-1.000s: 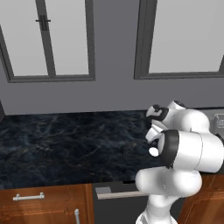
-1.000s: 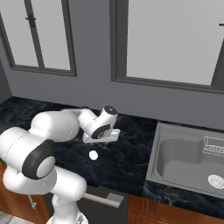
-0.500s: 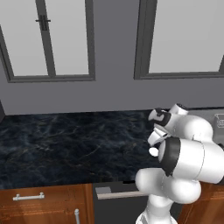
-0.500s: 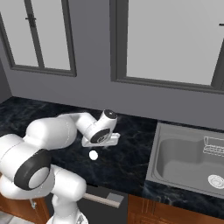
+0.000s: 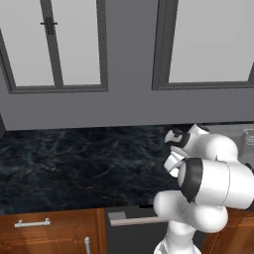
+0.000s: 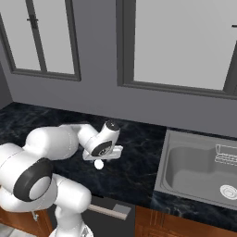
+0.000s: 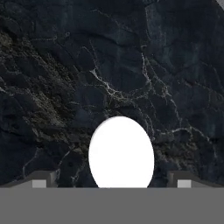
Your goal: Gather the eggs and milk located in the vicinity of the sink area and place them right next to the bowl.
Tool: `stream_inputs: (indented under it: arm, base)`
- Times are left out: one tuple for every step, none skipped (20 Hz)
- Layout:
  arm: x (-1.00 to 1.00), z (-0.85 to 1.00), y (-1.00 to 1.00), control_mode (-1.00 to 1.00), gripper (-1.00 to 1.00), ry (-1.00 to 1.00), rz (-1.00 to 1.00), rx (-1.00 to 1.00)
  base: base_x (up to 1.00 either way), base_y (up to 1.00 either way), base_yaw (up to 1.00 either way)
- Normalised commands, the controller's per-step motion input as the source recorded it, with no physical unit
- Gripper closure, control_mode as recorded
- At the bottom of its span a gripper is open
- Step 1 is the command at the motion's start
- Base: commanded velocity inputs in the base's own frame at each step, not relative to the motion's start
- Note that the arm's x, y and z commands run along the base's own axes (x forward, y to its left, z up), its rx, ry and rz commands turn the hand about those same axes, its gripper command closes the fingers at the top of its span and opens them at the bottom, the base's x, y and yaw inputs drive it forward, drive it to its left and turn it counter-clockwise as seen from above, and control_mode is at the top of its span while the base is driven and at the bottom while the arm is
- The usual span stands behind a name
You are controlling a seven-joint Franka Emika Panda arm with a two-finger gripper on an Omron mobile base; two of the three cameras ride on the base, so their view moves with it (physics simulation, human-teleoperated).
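Lowered since the earlier frame, my gripper (image 6: 99,159) sits over an egg (image 6: 98,164) on the dark marble surface (image 6: 134,162), jaws apart on either side; the sink (image 6: 194,169) lies well apart.

A plain white egg (image 7: 121,152) lies on black, white-veined marble counter (image 7: 131,65).

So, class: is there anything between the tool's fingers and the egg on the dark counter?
Nothing visible. In the hand view the egg lies on the bare counter, between the tool's two fingertips, with open gaps either side.
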Motion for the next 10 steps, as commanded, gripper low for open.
stream_inputs:
  arm:
    - [-0.05,-0.25,0.12,-1.00,-1.00,0.05,-0.07,0.00]
    - [-0.06,-0.26,0.08,-1.00,-1.00,0.05,-0.07,0.00]
    - [-0.06,-0.25,0.05,-1.00,-1.00,0.05,-0.07,0.00]
    - [-0.03,-0.23,0.00,-1.00,-1.00,0.05,-0.07,0.00]
    - [-0.01,-0.21,0.00,-1.00,-1.00,0.05,-0.07,0.00]
    - [0.00,-0.20,0.00,-1.00,-1.00,0.04,-0.07,0.00]
    - [0.00,-0.19,0.00,-1.00,-1.00,0.04,-0.07,0.00]
    - [0.00,-0.17,0.00,-1.00,-1.00,0.04,-0.07,0.00]
    - [0.00,-0.16,0.00,-1.00,-1.00,0.03,-0.07,0.00]
    - [0.00,-0.16,0.00,-1.00,-1.00,0.03,-0.07,0.00]
  base:
    - [0.00,0.00,0.00]
    - [0.00,0.00,0.00]
    - [0.00,0.00,0.00]
    - [0.00,0.00,0.00]
    - [0.00,0.00,0.00]
    - [0.00,0.00,0.00]
    - [0.00,0.00,0.00]
    - [0.00,0.00,0.00]
    - [0.00,0.00,0.00]
    - [0.00,0.00,0.00]
